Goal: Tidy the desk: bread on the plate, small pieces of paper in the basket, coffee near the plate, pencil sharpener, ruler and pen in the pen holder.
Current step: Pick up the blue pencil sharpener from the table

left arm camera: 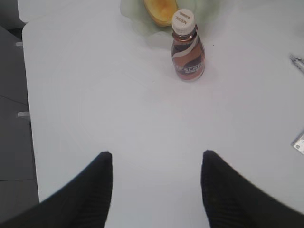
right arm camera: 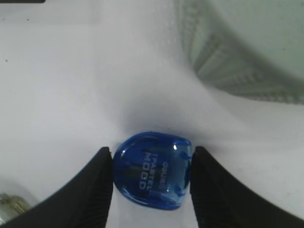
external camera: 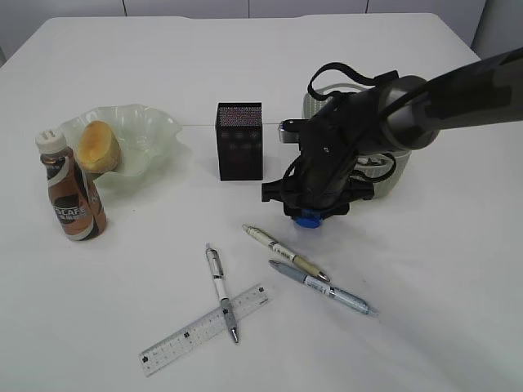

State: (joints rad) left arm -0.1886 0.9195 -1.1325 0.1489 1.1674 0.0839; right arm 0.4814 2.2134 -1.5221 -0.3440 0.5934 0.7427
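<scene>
My right end effector (right arm camera: 151, 178) has its fingers closed against both sides of the blue pencil sharpener (right arm camera: 152, 175), whose white lettering I cannot read surely. It sits on the worktop (external camera: 425, 269) just near of the basket (right arm camera: 247, 52) and right of the pen holder (external camera: 239, 140). My left end effector (left arm camera: 156, 183) stands open and empty over bare worktop with room all around. The coffee (external camera: 72, 192), its label partly reading "CAFE", stands far left, near the plate (external camera: 155, 135) holding the bread (external camera: 98, 147).
</scene>
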